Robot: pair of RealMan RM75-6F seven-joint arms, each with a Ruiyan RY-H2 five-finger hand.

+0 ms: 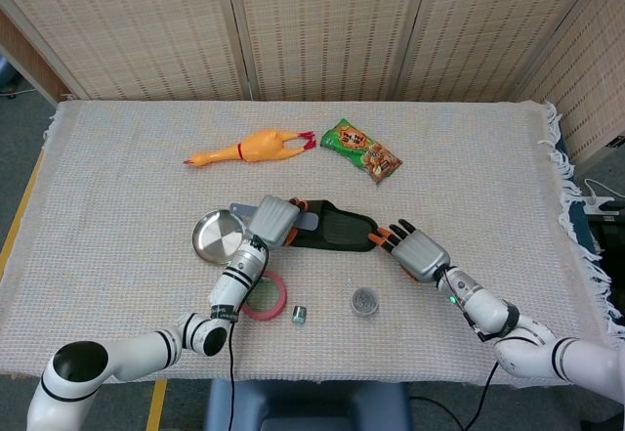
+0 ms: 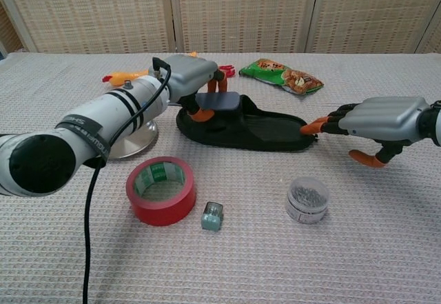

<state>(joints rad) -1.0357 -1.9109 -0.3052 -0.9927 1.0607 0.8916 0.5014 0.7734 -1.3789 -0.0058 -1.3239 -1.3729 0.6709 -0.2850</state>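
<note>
Fingers (image 2: 207, 111) of my left hand (image 1: 273, 220) pinch a grey brush (image 2: 219, 100) at the black shoe's (image 2: 262, 132) toe; my right hand (image 2: 375, 119), fingers spread, steadies its heel.

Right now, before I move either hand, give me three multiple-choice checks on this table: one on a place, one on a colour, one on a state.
1. Where does the steel dish lie?
A. left of the black slipper
B. beside the snack bag
C. under the rubber chicken

2. What colour is the tape roll?
A. blue
B. red
C. yellow

3. What is the left hand doing?
A. lying flat on the cloth
B. gripping the tape roll
C. holding a grey brush on the slipper's strap

Answers:
1 A, the dish sits at the slipper's left end in the head view.
2 B, the chest view shows a red ring.
3 C, its fingers clasp the grey brush over the slipper, while the right hand touches the slipper's other end.
</note>
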